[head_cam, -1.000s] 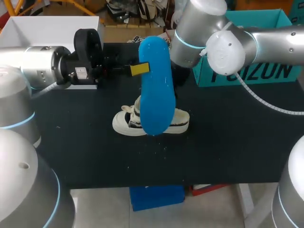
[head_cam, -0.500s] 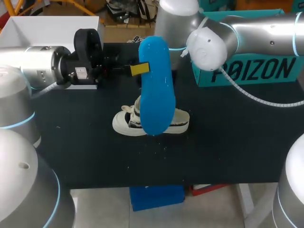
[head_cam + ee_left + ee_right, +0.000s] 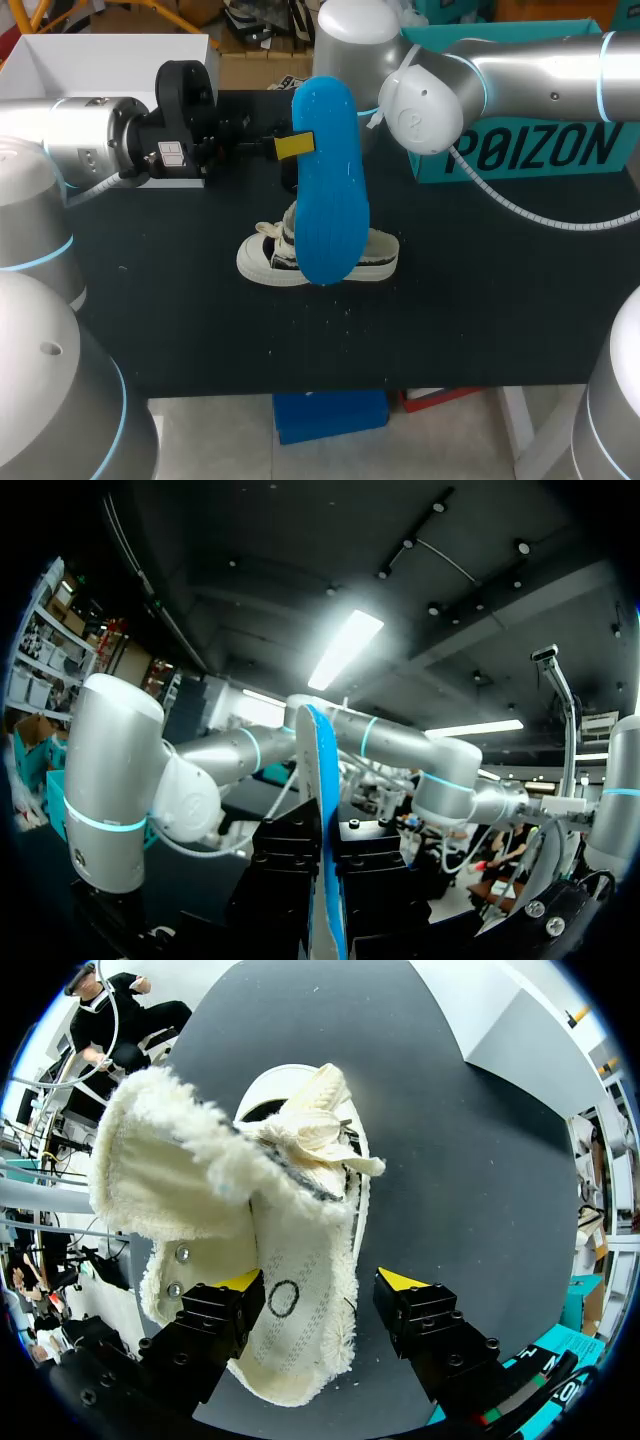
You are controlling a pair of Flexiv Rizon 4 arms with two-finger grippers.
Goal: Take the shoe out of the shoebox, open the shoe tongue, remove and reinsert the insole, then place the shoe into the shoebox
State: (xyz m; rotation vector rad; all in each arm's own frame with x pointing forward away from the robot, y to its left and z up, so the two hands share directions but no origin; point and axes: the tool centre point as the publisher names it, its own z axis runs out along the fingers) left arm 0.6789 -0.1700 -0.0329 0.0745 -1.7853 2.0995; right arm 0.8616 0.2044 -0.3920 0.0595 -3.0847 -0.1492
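Note:
A blue insole (image 3: pixel 326 185) hangs upright over the table, and my left gripper (image 3: pixel 290 146) is shut on its edge. In the left wrist view the insole (image 3: pixel 322 810) stands edge-on between the black fingers (image 3: pixel 285 865). Beneath it the cream low shoe (image 3: pixel 262 258) lies on the black table, half hidden. In the head view the insole and my right arm (image 3: pixel 430 90) hide the right gripper. My right gripper (image 3: pixel 320 1282) is open astride the shoe's (image 3: pixel 300 1260) collar. One yellow tip is over the shoe's opening; the other stands apart.
The teal shoebox (image 3: pixel 530 150) stands at the back right of the table, behind my right arm. A white box (image 3: pixel 100 60) sits at the back left. The black table top (image 3: pixel 500 290) lies bare right of the shoe.
My right arm has swung leftward behind the insole, uncovering more of the teal box's front. The left arm and the insole have not moved.

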